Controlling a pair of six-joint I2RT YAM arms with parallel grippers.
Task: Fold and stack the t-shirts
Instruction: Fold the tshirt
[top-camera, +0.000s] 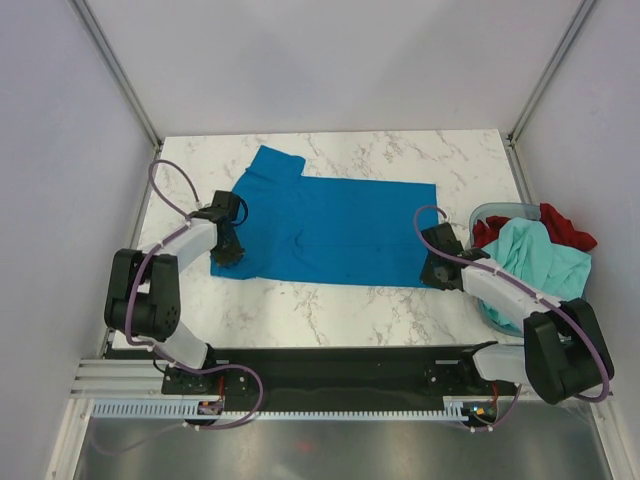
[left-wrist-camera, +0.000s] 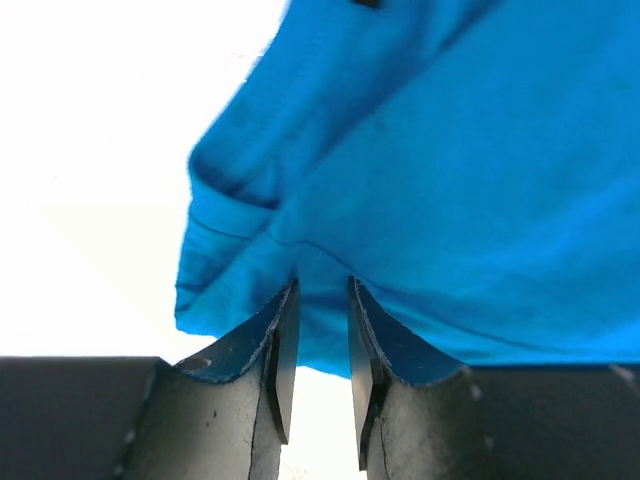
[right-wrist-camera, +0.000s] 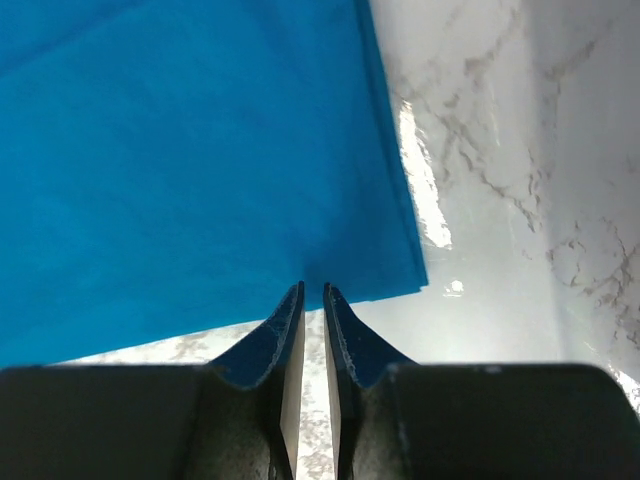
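The vivid blue t-shirt (top-camera: 330, 225) lies spread across the middle of the marble table (top-camera: 330, 300). My left gripper (top-camera: 228, 252) is at its near left corner. In the left wrist view the gripper (left-wrist-camera: 322, 285) has its jaws narrowly apart, with a rumpled fold of the blue t-shirt (left-wrist-camera: 440, 180) between the tips. My right gripper (top-camera: 440, 270) is at the near right corner. In the right wrist view the gripper (right-wrist-camera: 312, 288) is nearly shut just over the hem of the blue t-shirt (right-wrist-camera: 190, 170), which lies flat. The mint-teal t-shirt (top-camera: 535, 258) and the red t-shirt (top-camera: 565, 228) lie bundled at the right.
A translucent grey-blue basket (top-camera: 490, 212) at the table's right edge holds the mint and red shirts, close behind my right arm. White walls with metal posts enclose the table on three sides. Bare marble shows in front of and behind the blue shirt.
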